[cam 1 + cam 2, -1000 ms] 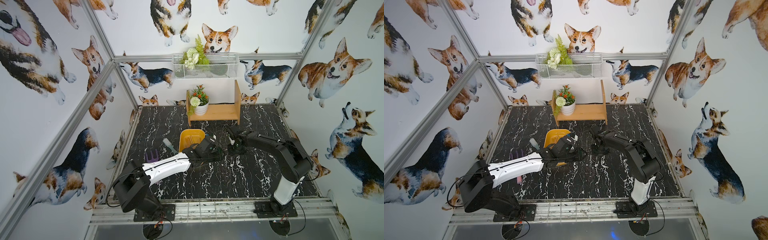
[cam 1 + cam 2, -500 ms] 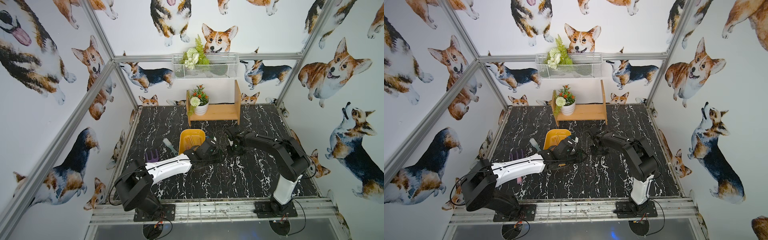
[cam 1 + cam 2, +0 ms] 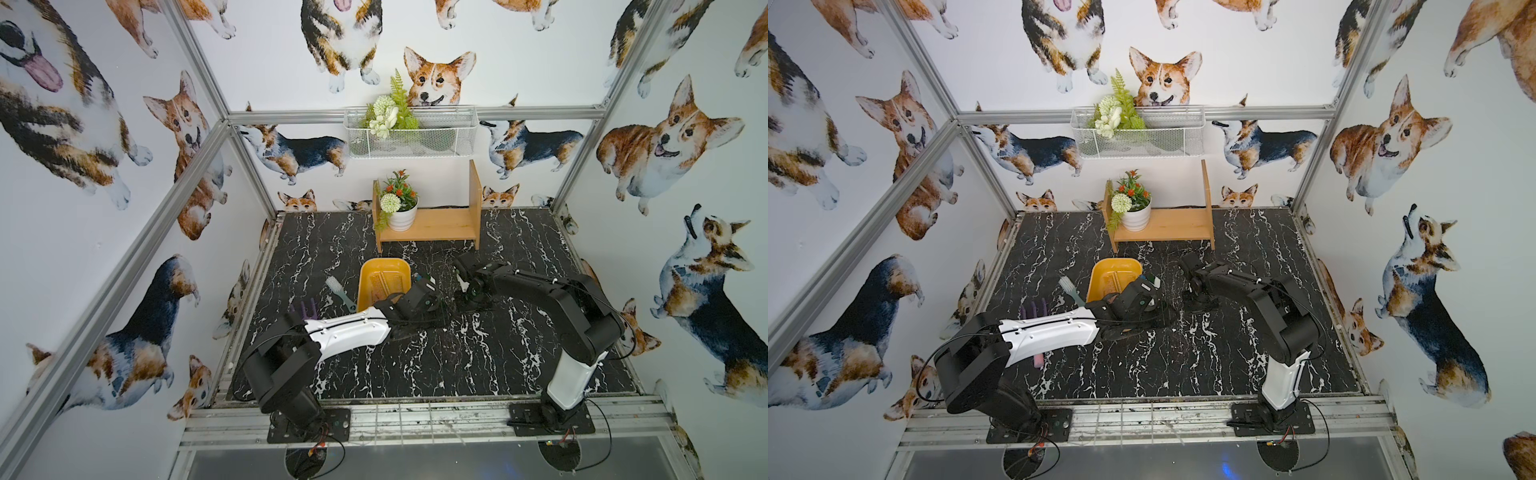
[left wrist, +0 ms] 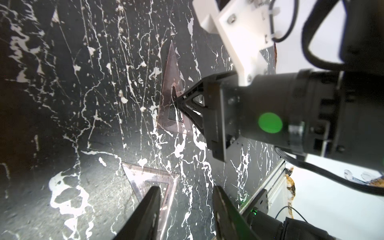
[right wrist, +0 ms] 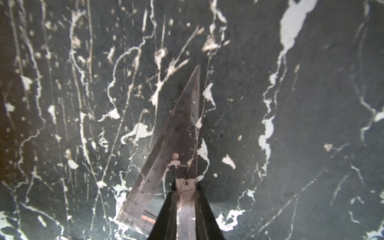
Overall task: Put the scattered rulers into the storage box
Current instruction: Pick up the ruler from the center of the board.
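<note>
The right gripper (image 5: 185, 192) points down at the table (image 5: 291, 124). Its fingers are clenched on one side bar of the right set square (image 5: 180, 135), a clear triangle lying on the marble. The left wrist view shows the same pinch, the tips meeting on the bar.

Just left of it and nearer, the left gripper (image 4: 186, 188) hangs low with its fingers spread and grasping nothing. One finger overlaps the left set square (image 4: 149, 171), which lies flat beneath, and the other is beside it over bare marble.

Both triangles sit mid-table, right of the box (image 3: 365, 282). The box stands left of centre, with pale strips (image 3: 384, 286) lying inside it, too small to tell apart. A brush (image 3: 337, 291) and a purple rake (image 3: 305, 309) lie left of the box.
</note>
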Controlling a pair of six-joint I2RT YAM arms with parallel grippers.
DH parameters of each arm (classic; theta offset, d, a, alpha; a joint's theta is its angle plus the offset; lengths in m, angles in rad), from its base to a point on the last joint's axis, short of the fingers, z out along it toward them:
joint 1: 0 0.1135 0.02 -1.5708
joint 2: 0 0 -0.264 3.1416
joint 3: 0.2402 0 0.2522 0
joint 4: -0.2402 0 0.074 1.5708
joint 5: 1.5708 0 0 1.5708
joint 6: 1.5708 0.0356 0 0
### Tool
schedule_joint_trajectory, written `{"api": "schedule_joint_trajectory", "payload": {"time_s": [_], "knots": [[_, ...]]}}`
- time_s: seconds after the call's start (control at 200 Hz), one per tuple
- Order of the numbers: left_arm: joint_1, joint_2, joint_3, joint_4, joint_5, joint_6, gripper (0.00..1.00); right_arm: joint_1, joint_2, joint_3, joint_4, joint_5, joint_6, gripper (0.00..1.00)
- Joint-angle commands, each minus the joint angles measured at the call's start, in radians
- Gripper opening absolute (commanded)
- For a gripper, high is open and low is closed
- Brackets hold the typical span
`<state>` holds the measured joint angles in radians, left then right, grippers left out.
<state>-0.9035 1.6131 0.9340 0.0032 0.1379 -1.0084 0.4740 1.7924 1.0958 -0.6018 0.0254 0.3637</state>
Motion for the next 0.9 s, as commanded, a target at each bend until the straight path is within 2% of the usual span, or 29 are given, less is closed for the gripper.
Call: {"api": "schedule_joint_trajectory", "payload": {"time_s": [0.0,0.45,0.896], "knots": [[-0.001,0.027,0.014,0.029,0.004,-0.009,0.48,-0.018,0.012,-0.033,-0.010,-0.042,-0.007,0.19],[0.004,0.176,0.075,0.055,0.020,-0.011,0.52,-0.058,0.001,-0.093,0.039,-0.106,-0.018,0.18],[0.044,0.274,0.113,0.128,0.060,-0.038,0.49,-0.076,-0.001,-0.112,0.056,-0.130,-0.022,0.18]]}}
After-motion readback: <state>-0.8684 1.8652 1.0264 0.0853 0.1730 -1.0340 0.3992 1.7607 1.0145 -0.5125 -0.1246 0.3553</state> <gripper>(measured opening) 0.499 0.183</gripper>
